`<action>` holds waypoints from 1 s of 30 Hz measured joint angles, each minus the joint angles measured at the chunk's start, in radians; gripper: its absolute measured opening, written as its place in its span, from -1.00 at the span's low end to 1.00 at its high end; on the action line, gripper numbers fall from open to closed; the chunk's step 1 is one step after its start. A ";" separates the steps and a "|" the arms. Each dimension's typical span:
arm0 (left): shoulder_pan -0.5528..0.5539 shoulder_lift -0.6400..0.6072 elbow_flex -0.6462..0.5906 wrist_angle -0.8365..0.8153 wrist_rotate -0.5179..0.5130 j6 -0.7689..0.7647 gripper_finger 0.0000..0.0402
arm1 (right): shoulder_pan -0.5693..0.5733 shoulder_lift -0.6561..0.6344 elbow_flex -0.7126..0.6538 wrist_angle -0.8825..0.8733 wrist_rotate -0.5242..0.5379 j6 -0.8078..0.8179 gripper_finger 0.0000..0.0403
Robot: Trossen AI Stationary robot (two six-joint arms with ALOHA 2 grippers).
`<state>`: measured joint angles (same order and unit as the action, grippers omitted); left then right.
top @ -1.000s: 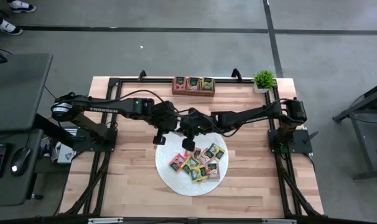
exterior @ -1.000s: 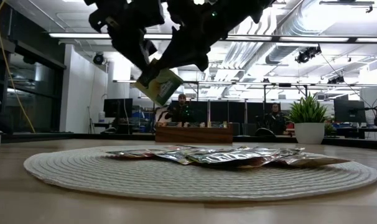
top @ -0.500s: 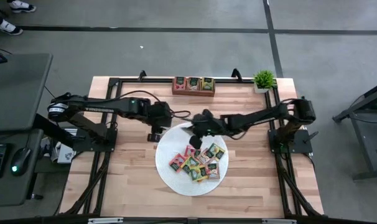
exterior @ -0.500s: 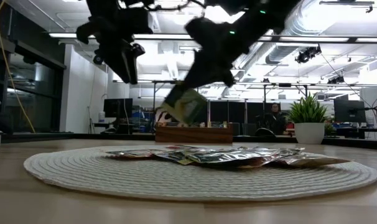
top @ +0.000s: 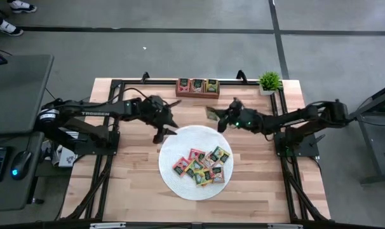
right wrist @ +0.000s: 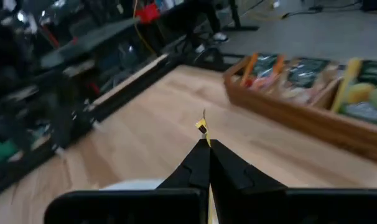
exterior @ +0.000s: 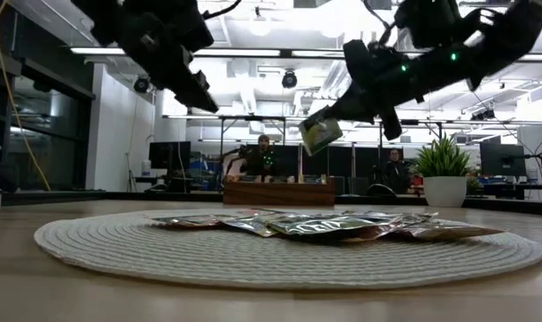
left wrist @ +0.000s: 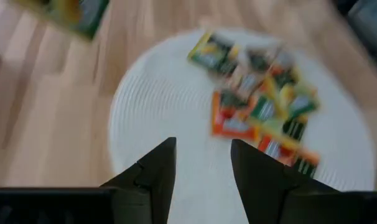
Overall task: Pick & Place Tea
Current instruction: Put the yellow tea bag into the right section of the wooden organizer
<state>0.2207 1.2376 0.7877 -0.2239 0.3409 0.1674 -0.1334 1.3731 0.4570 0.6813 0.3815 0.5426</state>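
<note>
Tea packet (top: 211, 113), a small flat green-and-yellow square, hangs in the air pinched edge-on between the pressed-together fingers of the right gripper (top: 219, 117). It is clear of the mat (top: 173, 147), just past the mat's far edge, between the mat and the wooden tray (top: 197, 87). In the low view the same packet (exterior: 319, 134) tilts from the fingertips, well above the table (top: 135, 184). In the right wrist view only its thin yellow edge (right wrist: 203, 127) shows above the closed fingers, with the tray (right wrist: 300, 118) ahead and its compartments already holding packets.

Step in hand, as judged: carrying one packet from the mat toward the tray. The next move calls for bringing the packet over a compartment, lowering it between the dividers, then parting the fingers; a tilted packet could catch on a divider.

The left gripper (top: 162, 132) hovers at the mat's left far edge, its fingers (left wrist: 148, 177) spread with nothing between them, pointing down at the mat.

The remaining packets (top: 204, 165) lie in a loose overlapping heap across the mat's middle: red, orange, yellow and green squares with dark central labels. From the low view they lie flat (exterior: 325, 224), barely rising above the weave.
</note>
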 joint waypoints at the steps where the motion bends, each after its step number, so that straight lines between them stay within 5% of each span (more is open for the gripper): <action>1: 0.013 0.000 -0.013 0.037 0.036 -0.015 -0.24 | -0.030 0.000 -0.013 0.022 -0.026 -0.004 -1.00; 5: 0.051 0.002 -0.037 0.158 0.119 -0.054 -0.24 | -0.174 0.001 -0.030 0.064 -0.160 -0.037 -1.00; 15: 0.124 0.009 -0.038 0.331 0.146 -0.137 -0.24 | -0.547 0.051 0.019 0.099 -0.532 -0.115 -1.00; 20: 0.160 0.049 -0.039 0.442 0.156 -0.198 -0.24 | -0.611 0.178 0.113 0.110 -0.651 -0.158 -1.00; 30: 0.192 0.058 -0.038 0.461 0.205 -0.205 -0.24 | -0.635 0.386 0.287 0.110 -0.680 -0.134 -1.00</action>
<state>0.4126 1.2961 0.7498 0.2374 0.5455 -0.0380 -0.7685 1.7587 0.7436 0.7913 -0.2985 0.4089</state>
